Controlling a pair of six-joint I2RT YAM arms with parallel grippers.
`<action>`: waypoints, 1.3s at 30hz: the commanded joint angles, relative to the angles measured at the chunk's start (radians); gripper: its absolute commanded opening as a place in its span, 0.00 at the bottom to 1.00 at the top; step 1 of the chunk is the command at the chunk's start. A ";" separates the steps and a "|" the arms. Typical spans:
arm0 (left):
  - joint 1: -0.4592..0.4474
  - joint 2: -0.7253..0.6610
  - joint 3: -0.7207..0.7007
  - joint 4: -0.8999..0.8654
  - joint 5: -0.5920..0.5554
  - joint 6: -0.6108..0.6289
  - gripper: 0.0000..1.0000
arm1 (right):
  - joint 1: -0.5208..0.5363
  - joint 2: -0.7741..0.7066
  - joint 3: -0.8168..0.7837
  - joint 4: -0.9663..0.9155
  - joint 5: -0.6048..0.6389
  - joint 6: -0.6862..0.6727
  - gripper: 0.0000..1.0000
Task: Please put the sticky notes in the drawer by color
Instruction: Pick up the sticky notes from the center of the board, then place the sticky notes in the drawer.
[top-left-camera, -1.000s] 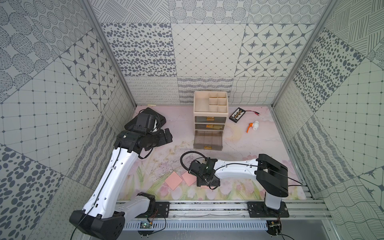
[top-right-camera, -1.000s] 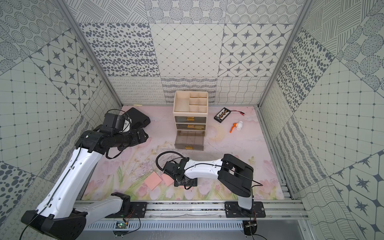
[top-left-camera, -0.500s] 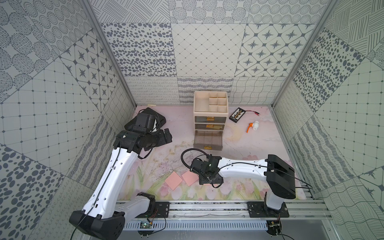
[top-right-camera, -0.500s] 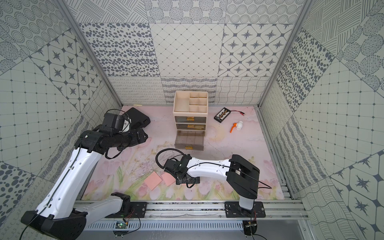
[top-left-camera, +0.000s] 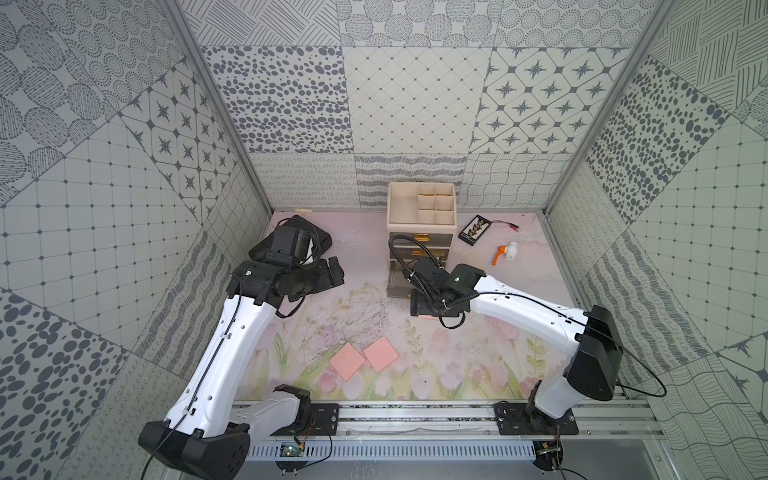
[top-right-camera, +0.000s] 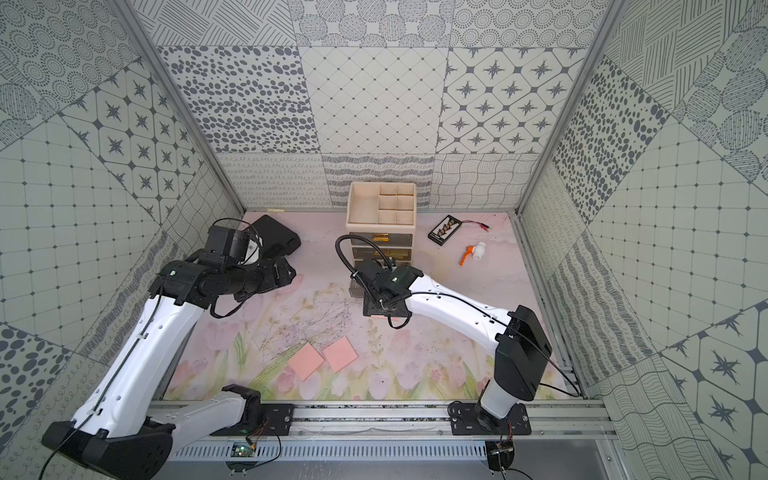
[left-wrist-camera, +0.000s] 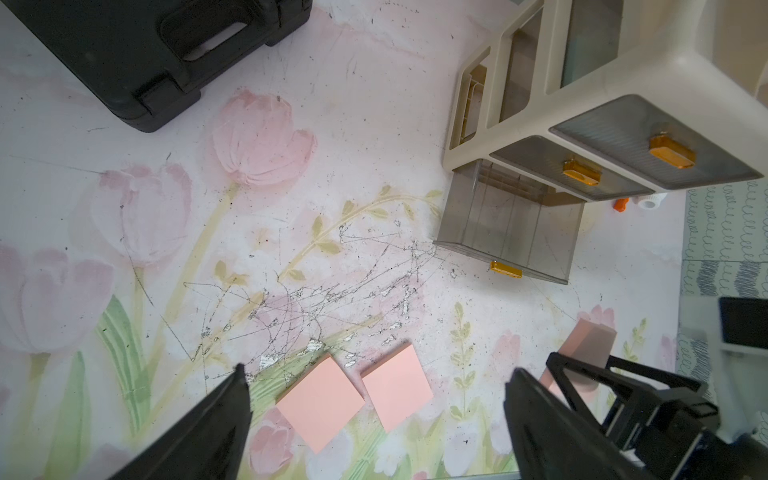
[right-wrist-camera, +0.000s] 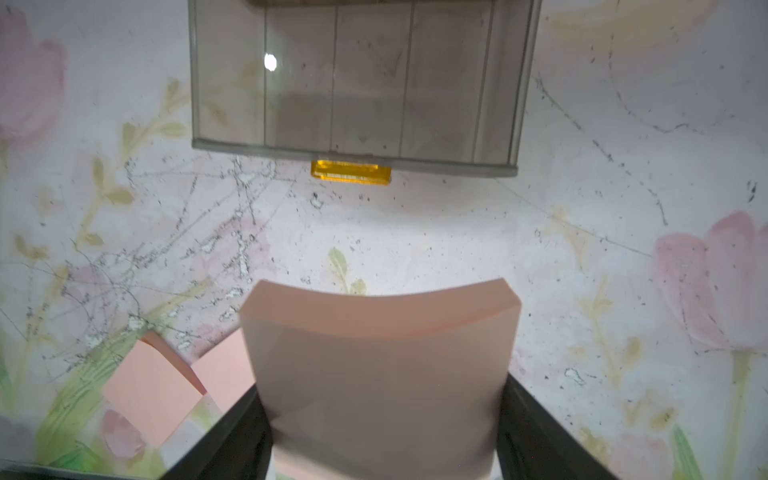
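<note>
before the open bottom drawer (right-wrist-camera: 249, 146), right hand (right-wrist-camera: 382, 395) clamping a pink pad (right-wrist-camera: 380, 332)

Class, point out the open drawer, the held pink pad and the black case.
open drawer (right-wrist-camera: 357, 95): right wrist view, bare floor.
held pink pad (right-wrist-camera: 380, 365): right wrist view, broad face.
black case (left-wrist-camera: 124, 54): left wrist view, top face.

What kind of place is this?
Probably a robot lab test cell: patterned panels wall in a floral tabletop, two arms sit on a front rail, and the right gripper holds a pink sticky pad near a drawer chest.
</note>
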 joint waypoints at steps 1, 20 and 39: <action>0.003 0.004 0.021 -0.011 -0.022 0.004 0.97 | -0.055 0.033 0.038 0.080 -0.032 -0.097 0.81; 0.003 0.037 0.020 -0.004 -0.039 0.007 0.97 | -0.209 0.230 0.160 0.174 -0.112 -0.223 0.80; 0.005 0.046 0.001 -0.001 -0.040 -0.002 0.97 | -0.234 0.270 0.153 0.219 -0.076 -0.246 0.83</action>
